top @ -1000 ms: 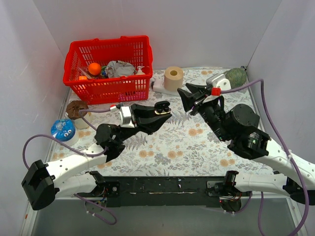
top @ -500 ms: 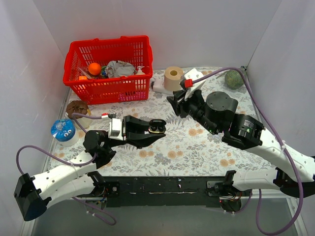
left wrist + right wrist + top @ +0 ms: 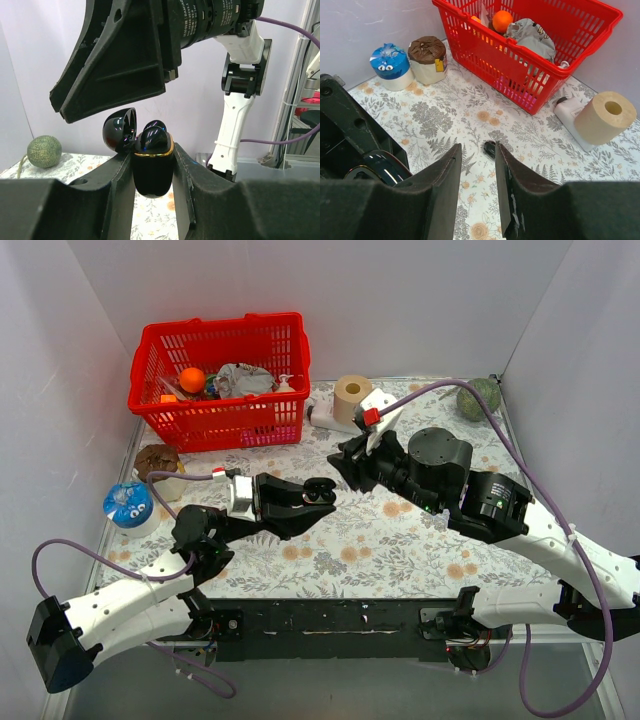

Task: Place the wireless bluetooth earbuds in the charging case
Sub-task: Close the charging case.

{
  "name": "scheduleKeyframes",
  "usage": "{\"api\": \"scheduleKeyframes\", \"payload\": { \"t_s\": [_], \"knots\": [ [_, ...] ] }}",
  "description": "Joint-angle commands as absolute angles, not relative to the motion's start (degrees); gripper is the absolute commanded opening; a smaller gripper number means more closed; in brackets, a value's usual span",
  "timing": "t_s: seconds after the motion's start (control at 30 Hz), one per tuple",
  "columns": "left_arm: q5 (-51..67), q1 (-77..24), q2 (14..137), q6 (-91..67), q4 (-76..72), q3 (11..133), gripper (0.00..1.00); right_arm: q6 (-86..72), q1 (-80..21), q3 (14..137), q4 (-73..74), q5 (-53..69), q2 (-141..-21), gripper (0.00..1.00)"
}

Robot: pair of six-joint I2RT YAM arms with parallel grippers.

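Left pincer (image 3: 152, 200) clamped on charging case (image 3: 152, 172), lid open, two earbuds (image 3: 152, 137) seated | right pincer (image 3: 477, 150) part-open, empty, beside the open case | I judge an earbud light, slick, tiny: pinch across its body, gently.

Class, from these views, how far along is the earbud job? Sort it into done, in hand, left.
Done: the charging case stands open with dark earbuds seated inside. In hand: the left gripper clamps the case; the right gripper hovers beside it, open and empty. Left: no bud; both sit in the case.
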State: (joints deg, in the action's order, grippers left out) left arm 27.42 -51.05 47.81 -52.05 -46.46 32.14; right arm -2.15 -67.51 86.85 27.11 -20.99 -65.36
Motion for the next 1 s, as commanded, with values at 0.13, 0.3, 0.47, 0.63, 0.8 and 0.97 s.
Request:
{"api": "scheduleKeyframes", "payload": {
  "t_s": [0.13,0.3,0.47,0.63,0.8,0.97],
  "knots": [
    [25.3,-50.7,47.0,-50.9,-45.3,33.0,0.00,-2.5,-67.3,87.9,25.6,-14.9,-65.6,0.40],
    [24.9,-50.7,47.3,-50.6,-45.3,33.2,0.00,-2.3,-67.3,87.5,25.8,-12.6,-65.5,0.40],
    [24.2,-50.7,47.5,-50.5,-45.4,33.2,0.00,-2.5,-67.3,87.3,26.2,-11.5,-65.1,0.40],
    [23.5,-50.7,47.7,-50.3,-45.4,33.4,0.00,-2.8,-67.3,86.7,26.4,-10.6,-64.7,0.39],
    [22.9,-50.7,47.8,-50.1,-45.4,33.4,0.00,-3.3,-67.3,86.2,26.4,-10.5,-64.3,0.39],
    [19.2,-50.7,47.8,-50.1,-43.4,33.0,0.00,-5.4,-67.3,83.7,22.8,-21.0,-60.7,0.46]
  ]
}}
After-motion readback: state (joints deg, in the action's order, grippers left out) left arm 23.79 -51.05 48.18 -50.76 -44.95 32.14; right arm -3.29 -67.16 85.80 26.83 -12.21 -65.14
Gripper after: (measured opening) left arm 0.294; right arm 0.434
